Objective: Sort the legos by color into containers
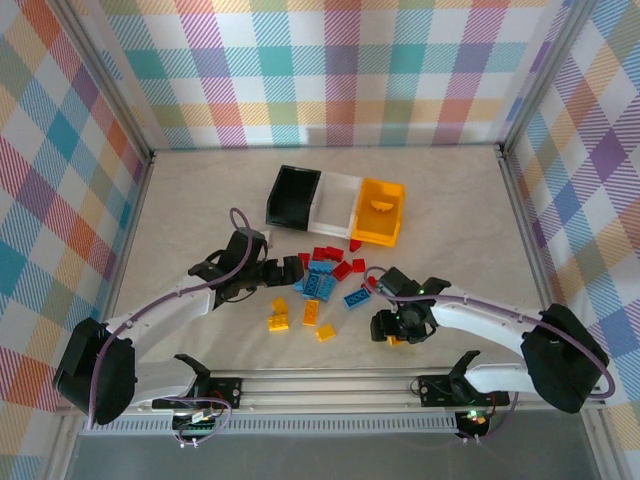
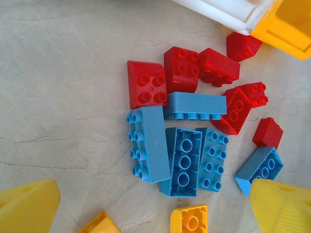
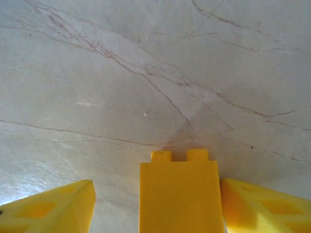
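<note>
1 yellow lego (image 3: 179, 194), bottom cut off

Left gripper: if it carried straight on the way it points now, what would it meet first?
Most likely the cluster of blue legos on the table: the left gripper, jaws wide open, points down at them. Which brick it touches first I cannot tell; depth is unclear.

Robot lab cell, plaid fabric walls (image 1: 60, 170), aluminium rail (image 1: 330, 384), marble-look tabletop (image 1: 200, 200)
</note>
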Motion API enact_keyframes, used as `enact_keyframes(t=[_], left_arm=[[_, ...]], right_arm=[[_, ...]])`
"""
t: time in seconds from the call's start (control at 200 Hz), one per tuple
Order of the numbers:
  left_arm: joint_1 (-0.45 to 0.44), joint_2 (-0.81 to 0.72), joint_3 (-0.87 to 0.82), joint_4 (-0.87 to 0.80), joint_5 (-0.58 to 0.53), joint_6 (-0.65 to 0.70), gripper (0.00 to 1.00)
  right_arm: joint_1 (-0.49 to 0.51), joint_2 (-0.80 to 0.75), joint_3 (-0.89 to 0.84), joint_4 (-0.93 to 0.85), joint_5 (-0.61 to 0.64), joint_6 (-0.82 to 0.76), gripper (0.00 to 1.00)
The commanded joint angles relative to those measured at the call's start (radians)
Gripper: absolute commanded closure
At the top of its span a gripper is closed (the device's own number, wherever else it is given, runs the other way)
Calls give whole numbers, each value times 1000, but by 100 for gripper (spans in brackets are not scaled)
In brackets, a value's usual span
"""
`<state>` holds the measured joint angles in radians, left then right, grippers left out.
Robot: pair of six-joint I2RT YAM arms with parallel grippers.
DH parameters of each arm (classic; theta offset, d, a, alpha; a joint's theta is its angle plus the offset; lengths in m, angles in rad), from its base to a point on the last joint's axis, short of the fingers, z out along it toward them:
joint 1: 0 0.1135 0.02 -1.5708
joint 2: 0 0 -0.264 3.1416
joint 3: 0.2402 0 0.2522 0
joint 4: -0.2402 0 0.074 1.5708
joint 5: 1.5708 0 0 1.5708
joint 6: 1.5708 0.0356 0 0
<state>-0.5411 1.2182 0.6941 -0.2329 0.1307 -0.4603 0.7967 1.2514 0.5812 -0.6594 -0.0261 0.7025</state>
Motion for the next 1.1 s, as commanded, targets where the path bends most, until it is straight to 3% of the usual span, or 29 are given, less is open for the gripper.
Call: enact_keyframes(t=[0.0, 0.365, 0.51, 0.665, 0.755, 0.895, 1.095], left_arm=[[-7, 0, -14, 0, 1, -15, 0], [-8, -4, -12, -18, -14, 0, 0], [-7, -8, -15, -20, -21, 3, 0], [-7, 0, -16, -16, -16, 3, 0], [-7, 3, -9, -17, -13, 7, 0], [-8, -4, 4, -34, -10, 16, 0], [-7, -44, 7, -97, -27, 31, 0]], right_arm=[[12, 30, -7, 4, 24, 28, 35], [15, 75, 2, 27, 108, 32, 60], [17, 26, 25, -11, 135, 27, 68], [13, -18, 101, -68, 187, -3, 68], [-14, 2, 208, -86, 212, -63, 68], [-141, 106, 433, -70, 185, -197, 68], [-327, 419, 808, -48, 126, -341, 68]])
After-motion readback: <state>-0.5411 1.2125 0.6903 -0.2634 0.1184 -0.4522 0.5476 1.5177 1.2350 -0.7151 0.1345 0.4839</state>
